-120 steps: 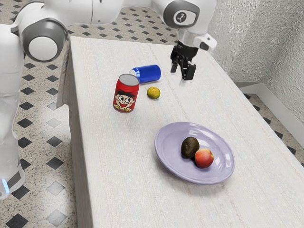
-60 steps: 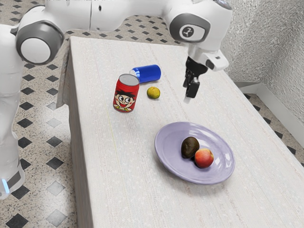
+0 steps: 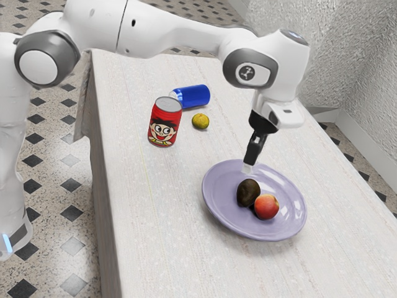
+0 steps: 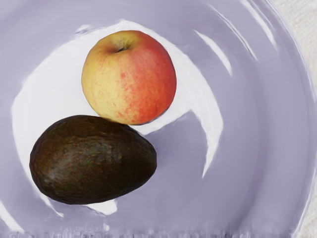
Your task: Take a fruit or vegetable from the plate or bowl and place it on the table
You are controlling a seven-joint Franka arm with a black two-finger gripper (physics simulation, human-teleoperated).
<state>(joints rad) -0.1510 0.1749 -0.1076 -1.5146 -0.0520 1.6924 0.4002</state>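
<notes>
Pale table (image 3: pixel 149 211) on my screen: lower right in the exterior view, the purple plate (image 3: pixel 217 189) holds the apple (image 3: pixel 267 208) and avocado (image 3: pixel 247 193). Above, my gripper (image 3: pixel 248 167); spread or closed, I can't tell. Beyond, toward upper middle: red can (image 3: pixel 164 124), yellow fruit (image 3: pixel 200 121), blue can (image 3: pixel 193 96).

On the table (image 3: pixel 142 230), the plate (image 3: pixel 217 214) lies near, toward the exterior view's right. In it, the avocado (image 3: pixel 248 193) sits close beside the apple (image 3: pixel 267 207), which is nearer and farther to that view's right. Beyond the plate, toward the exterior view's left, rests a citrus fruit (image 3: pixel 200 121); left of it stands an upright can (image 3: pixel 165 122). Behind both, another can (image 3: pixel 193 96) lies on its side.
</notes>
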